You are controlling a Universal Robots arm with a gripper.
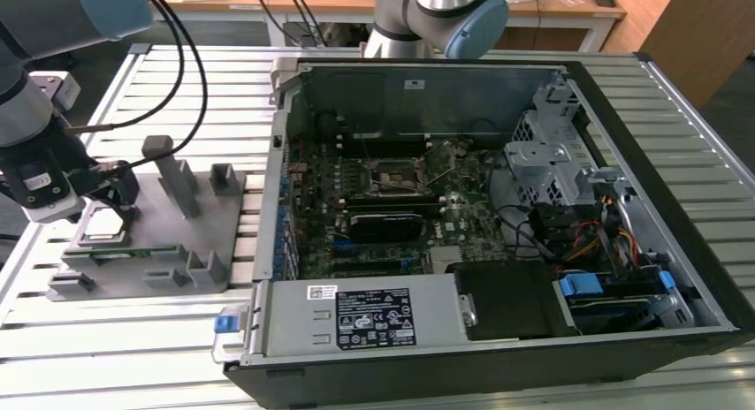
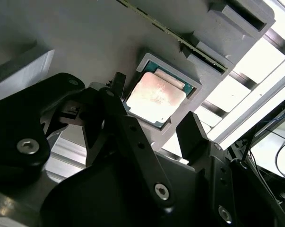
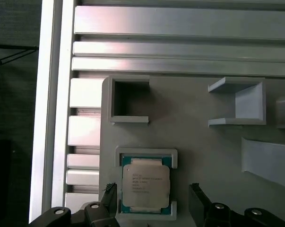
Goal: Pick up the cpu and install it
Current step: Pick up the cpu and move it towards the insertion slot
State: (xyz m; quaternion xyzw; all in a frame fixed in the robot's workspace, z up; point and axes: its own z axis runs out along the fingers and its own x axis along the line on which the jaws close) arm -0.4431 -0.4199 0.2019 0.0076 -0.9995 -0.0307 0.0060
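Grey fixture tray (image 1: 177, 238) beside an open computer case (image 1: 448, 101) — both on a slatted table (image 1: 130, 348).

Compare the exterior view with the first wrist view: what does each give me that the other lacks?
The exterior view adds the open black computer case with its green motherboard and square black socket. The first wrist view adds the close detail: the gripper open, one finger on each side of the flat square silver-topped cpu, gaps on both sides. Both show the cpu seated in the grey plastic fixture tray.
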